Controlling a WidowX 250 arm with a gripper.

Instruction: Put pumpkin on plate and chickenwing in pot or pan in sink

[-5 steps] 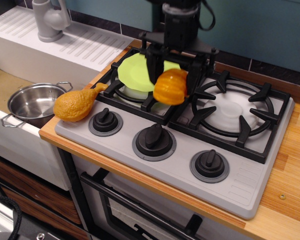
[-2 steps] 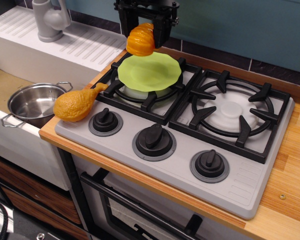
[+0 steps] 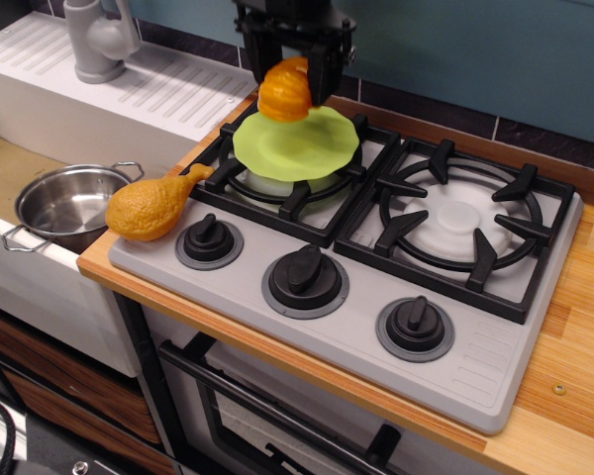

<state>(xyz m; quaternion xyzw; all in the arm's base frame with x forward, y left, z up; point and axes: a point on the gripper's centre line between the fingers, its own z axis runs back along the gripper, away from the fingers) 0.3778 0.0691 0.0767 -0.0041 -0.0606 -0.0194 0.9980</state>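
Lowering a little since the earlier frame, the pumpkin (image 3: 284,91) is now sitting closer to the plate (image 3: 297,144), and it has shifted slightly to the right. The hand (image 3: 290,77) is gripping the pumpkin, its black fingers (image 3: 320,79) clamped on either side of the orange ribbed body. The pumpkin is hanging over the plate's back left edge; whether it is touching the rim is hard to tell.

The lime-green plate is resting on the black grate of the stove's (image 3: 376,257) back left burner. Three black knobs (image 3: 305,278) are lining the grey front panel of the stove.

The chicken wing (image 3: 153,205) is lying at the front left corner of the stove, well apart from the hand, its bone end pointing toward the plate and its bulbous body overhanging the edge of the wooden bench (image 3: 574,396). Just beside it to the left, the steel pot (image 3: 67,205) is standing upright in the sink (image 3: 5,163). Behind the sink, the grey faucet (image 3: 99,40) is standing on the white ridged drainboard (image 3: 168,94).
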